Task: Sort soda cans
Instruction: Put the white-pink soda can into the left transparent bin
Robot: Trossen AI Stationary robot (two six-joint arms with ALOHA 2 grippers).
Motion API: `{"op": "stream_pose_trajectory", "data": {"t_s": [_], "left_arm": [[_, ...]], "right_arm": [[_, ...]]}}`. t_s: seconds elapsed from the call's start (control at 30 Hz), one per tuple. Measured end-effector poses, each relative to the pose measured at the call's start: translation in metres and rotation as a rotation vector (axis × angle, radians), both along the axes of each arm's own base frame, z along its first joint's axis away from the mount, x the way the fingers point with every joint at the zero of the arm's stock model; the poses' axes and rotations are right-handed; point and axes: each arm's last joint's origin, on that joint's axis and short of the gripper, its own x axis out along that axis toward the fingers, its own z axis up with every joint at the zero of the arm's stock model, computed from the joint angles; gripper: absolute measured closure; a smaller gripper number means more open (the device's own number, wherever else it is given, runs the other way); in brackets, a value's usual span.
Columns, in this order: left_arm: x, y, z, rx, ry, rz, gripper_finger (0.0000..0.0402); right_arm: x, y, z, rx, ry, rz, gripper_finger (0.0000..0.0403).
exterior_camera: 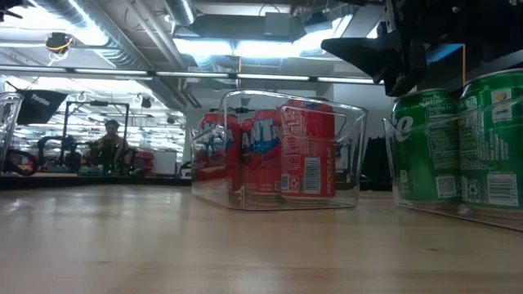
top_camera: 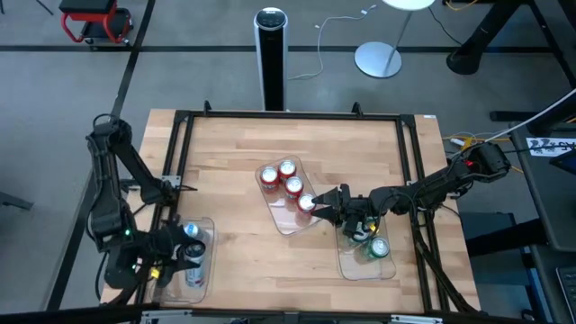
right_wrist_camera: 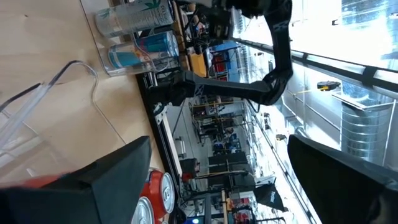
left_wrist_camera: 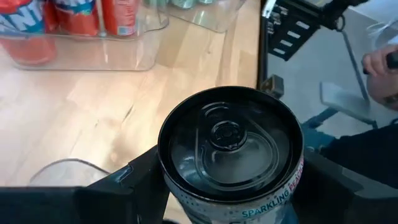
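Observation:
My left gripper (top_camera: pixel 183 255) is at the table's near left corner, over a clear tray (top_camera: pixel 205 286), shut on a silver soda can (left_wrist_camera: pixel 230 149) with blue lettering. Another silver can (top_camera: pixel 191 231) shows in that tray. The middle tray (top_camera: pixel 281 220) holds red-and-white cans (top_camera: pixel 290 182). My right gripper (top_camera: pixel 322 200) stands open, level, just right of the nearest red can (top_camera: pixel 307 204), above the tray's rim (exterior_camera: pixel 359 114). Green cans (top_camera: pixel 378 247) stand in the right tray (top_camera: pixel 346 270). My left gripper pinches the silver can by its side wall (left_wrist_camera: pixel 186 205) just below the top rim, one finger (left_wrist_camera: pixel 134 180) on each side. The can's top faces the wrist camera. The can itself hides its lower end, but it is held clear of the tray.
A black frame (top_camera: pixel 288 115) runs around the wooden table. A tall black-and-silver cylinder (top_camera: pixel 270 54) stands beyond the far edge. Bare wood lies between the left and middle trays. A person (exterior_camera: pixel 110 143) is in the room behind, and a hand (left_wrist_camera: pixel 379 62) shows off the table.

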Motion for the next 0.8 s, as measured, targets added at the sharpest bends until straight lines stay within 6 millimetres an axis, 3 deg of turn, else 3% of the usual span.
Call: {"op": "stream_pose_trajectory", "data": {"t_s": [0.2, 0.53, 0.8], "left_arm": [[-0.009, -0.019, -0.011, 0.058, -0.037, -0.033, 0.0151], [-0.006, -0.046, -0.047, 0.226, -0.014, -0.045, 0.0151], [-0.009, -0.057, -0.068, 0.264, -0.003, 0.000, 0.0151]], "right_arm": [[0.000, 0.000, 0.000, 0.007, -0.002, -0.015, 0.0027], [0.000, -0.001, 0.001, 0.031, -0.015, -0.019, 0.0027], [0.000, -0.001, 0.001, 0.033, -0.021, -0.019, 0.0027]]}}
